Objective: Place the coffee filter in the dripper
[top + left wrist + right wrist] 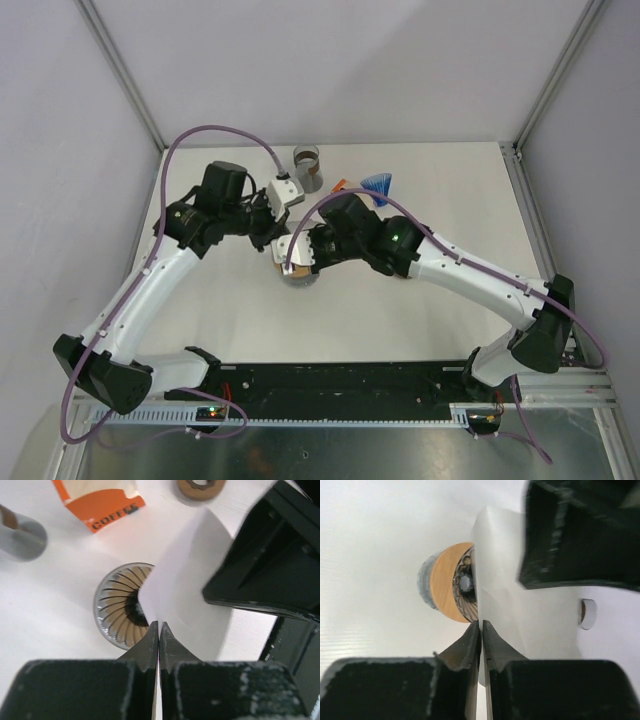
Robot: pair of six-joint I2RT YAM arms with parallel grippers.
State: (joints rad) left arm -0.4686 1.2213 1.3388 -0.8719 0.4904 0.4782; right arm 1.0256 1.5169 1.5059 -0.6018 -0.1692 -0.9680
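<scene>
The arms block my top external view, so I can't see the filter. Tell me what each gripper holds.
Observer: The left wrist view shows the left gripper shut on the edge of the white coffee filter.
Operator: Now the right one.
Observer: The right gripper is shut on the filter's edge too.
Operator: Report the dripper.
Observer: The filter overlaps one side of the dripper. Most of its ribbed bowl shows uncovered.

blocked: filter [185,580] across part of dripper [117,607] | free: rest of mouth
</scene>
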